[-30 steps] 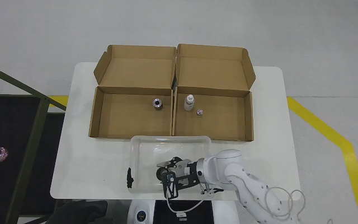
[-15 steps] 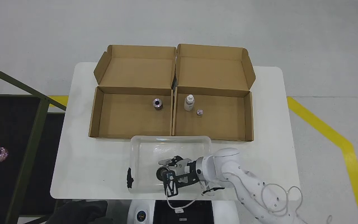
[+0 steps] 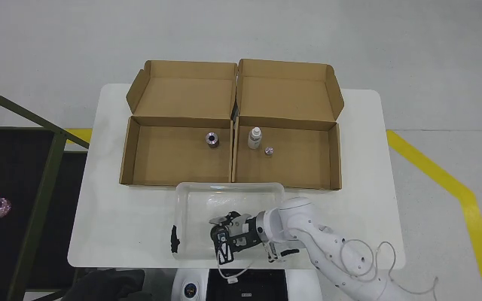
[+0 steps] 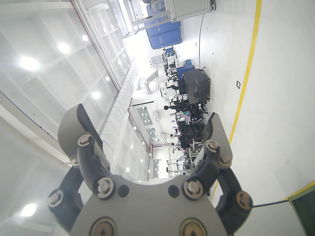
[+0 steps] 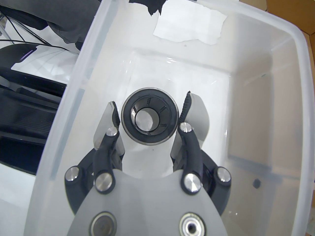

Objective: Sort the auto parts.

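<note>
Auto part in play: a black ring bearing (image 5: 150, 120), hollow thru the middle, bore facing the right wrist cam, inside the clear plastic bin (image 5: 301, 50). The right claw (image 5: 150, 99) is down in the bin and straddles it, w/ one ribbed pad (image 5: 116, 119) on ea. side. It is spread just wider than the ring, w/ only a thin gap btwn pad and rim, so it isn't clamped on.

In the top view the right claw (image 3: 222, 235) is in the near half of the bin (image 3: 184, 194), toward the end wall that carries a strip of black tape (image 3: 174, 239). A torn white label (image 5: 189, 23) sits on that same wall just below the tape. A small dark speck (image 5: 256, 184) lies on the bin floor, apart from the bearing.

The left claw (image 4: 146, 114) points out at the room, spread wide, nothing btwn its pads.

The bin stands at the near edge of the white bench (image 3: 361, 218). Just behind it are two open cardboard boxes, side by side and touching, lids folded back.
- The box on the robot's left (image 3: 169, 158) holds one small metal cylinder (image 3: 212, 138) nr its right wall.
- The box on the robot's right (image 3: 309, 162) holds a small white bottle (image 3: 256, 137), upright, and a small metal part (image 3: 268, 151) just beside it.
</note>
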